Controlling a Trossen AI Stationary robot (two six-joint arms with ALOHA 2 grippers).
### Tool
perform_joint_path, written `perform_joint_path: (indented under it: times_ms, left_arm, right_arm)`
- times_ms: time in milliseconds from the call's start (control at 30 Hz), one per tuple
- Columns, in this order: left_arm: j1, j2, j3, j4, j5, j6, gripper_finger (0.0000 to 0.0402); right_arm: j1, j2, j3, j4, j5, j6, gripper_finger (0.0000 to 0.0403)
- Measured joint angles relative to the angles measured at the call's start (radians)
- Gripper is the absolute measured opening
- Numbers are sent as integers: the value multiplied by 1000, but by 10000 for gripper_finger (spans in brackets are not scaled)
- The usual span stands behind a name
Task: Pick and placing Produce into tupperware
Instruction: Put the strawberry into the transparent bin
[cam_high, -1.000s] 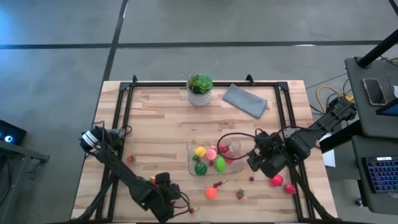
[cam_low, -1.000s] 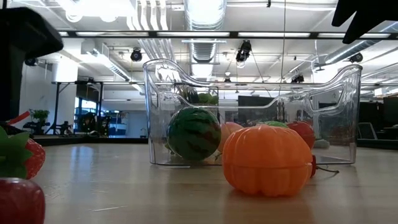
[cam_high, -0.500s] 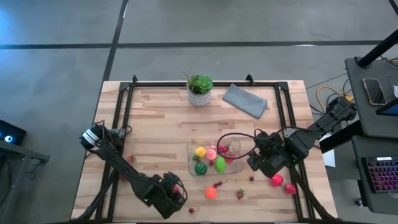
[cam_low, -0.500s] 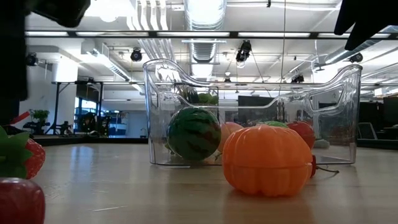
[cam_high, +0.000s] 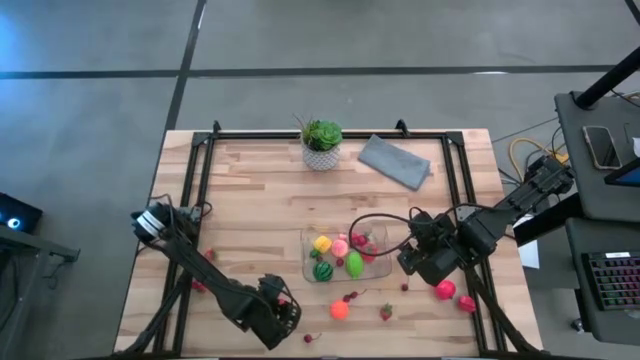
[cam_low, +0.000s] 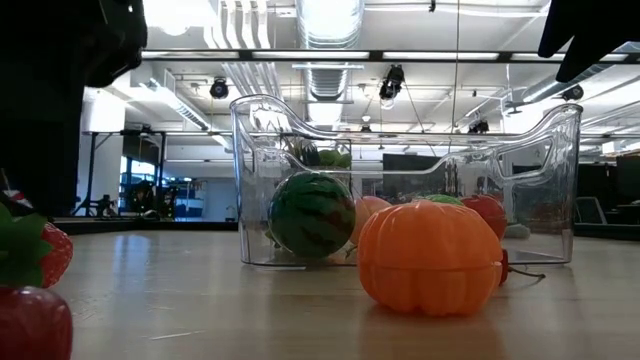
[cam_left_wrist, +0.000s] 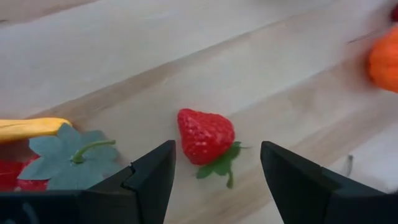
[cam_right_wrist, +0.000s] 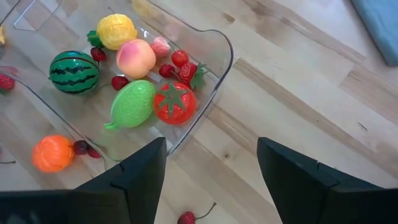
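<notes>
The wooden worktop (cam_high: 260, 200) carried everything, and near its middle sat the clear plastic tub (cam_high: 312, 262), already holding a striped melon (cam_right_wrist: 74, 72), a yellow fruit (cam_right_wrist: 115, 30), a peach (cam_right_wrist: 135, 58), a green fruit (cam_right_wrist: 132, 103), a tomato (cam_right_wrist: 175, 102) and a few small red pieces. The right gripper (cam_high: 408, 262) hung just beside the tub's right end, fingers apart and holding nothing, apparently waiting. The left gripper (cam_high: 290, 315) was low near the front edge of the worktop, left of the tub, fingers apart and empty. In its wrist view a loose strawberry (cam_left_wrist: 205, 136) lay on the wood between and just beyond the fingers (cam_left_wrist: 152, 171), with a leafy green piece (cam_left_wrist: 74, 155) off to one side. An orange fruit (cam_high: 340, 309) lay in front of the tub, and more red and pink pieces (cam_high: 445, 290) lay scattered at the right. The step in hand looked like the approach to that strawberry; the next move would call for lowering around it, closing, then carrying it to the tub.
</notes>
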Motion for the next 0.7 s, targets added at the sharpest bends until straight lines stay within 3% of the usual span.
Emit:
perform_joint_path:
  times_ms: [533,700]
  left_arm:
    - [0,56,0,30,-2,-8,221]
    - [1,57,0,27,-3,-7,198]
  right_arm:
    - [0,0,0,0,0,-3,241]
    - [0,0,-1,0,0,-3,238]
